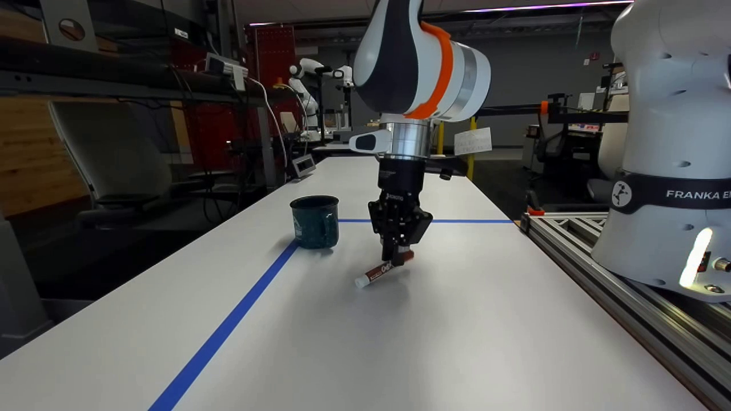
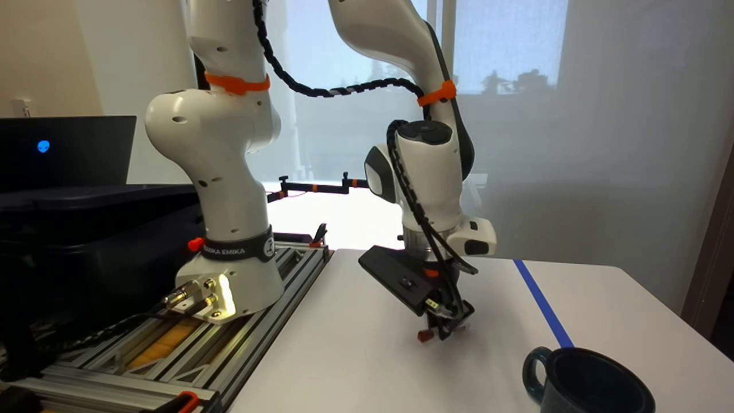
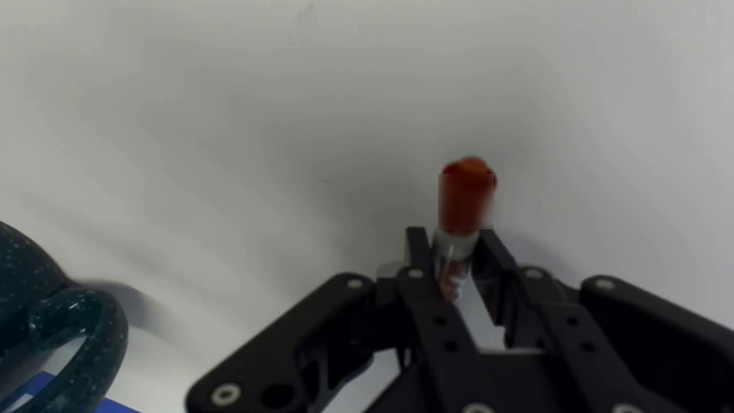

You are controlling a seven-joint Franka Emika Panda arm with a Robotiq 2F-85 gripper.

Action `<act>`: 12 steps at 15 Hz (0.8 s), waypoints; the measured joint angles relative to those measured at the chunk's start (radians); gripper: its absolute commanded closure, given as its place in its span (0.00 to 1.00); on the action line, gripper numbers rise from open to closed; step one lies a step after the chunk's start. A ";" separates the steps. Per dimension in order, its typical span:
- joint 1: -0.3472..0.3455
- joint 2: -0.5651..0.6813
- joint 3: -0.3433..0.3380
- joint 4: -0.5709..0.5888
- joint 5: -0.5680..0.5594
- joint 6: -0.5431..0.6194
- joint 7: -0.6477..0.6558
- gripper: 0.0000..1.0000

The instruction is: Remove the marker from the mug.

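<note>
Where the end effector [image 3: 453, 249] pinches, marker [image 3: 459, 226] sits.

This is a robotics lab, with a bit of the office about it. In front of me a white robot arm [image 2: 209, 137] banded FRANKA EMIKA rises from a frame of metal rails [image 2: 269, 330], a ribbed black cable [image 2: 344, 90] strapped along it with orange ties [image 2: 238, 84]. Beside it runs a long white tabletop [image 1: 485, 342] marked with blue lines [image 1: 228, 324]. Far back, in an exterior view, I see a second white arm [image 1: 309, 64]. An office-type chair [image 1: 111, 151] sits by dark metal framework [image 1: 114, 71]. There's a laptop [image 2: 74, 158] with a glowing blue logo near a black case [image 2: 103, 258], and a shaded window [image 2: 504, 46] shows treetops dimly.
</note>
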 measured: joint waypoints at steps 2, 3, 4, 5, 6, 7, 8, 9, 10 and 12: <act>0.000 0.012 0.004 0.002 0.000 0.004 -0.001 0.25; 0.000 0.018 0.006 0.005 0.000 0.005 -0.001 0.19; 0.000 0.022 0.007 0.008 0.000 0.008 -0.001 0.10; 0.001 0.025 0.007 0.011 0.000 0.013 -0.001 0.03; 0.001 0.028 0.008 0.014 -0.001 0.017 -0.001 0.00; 0.002 0.029 0.008 0.018 -0.003 0.021 0.000 0.00; 0.002 0.029 0.008 0.021 -0.007 0.023 0.002 0.00; 0.005 0.029 0.006 0.022 -0.018 0.025 0.009 0.00; 0.012 0.029 0.000 0.022 -0.040 0.031 0.027 0.00; 0.040 0.030 -0.026 0.016 -0.119 0.056 0.095 0.00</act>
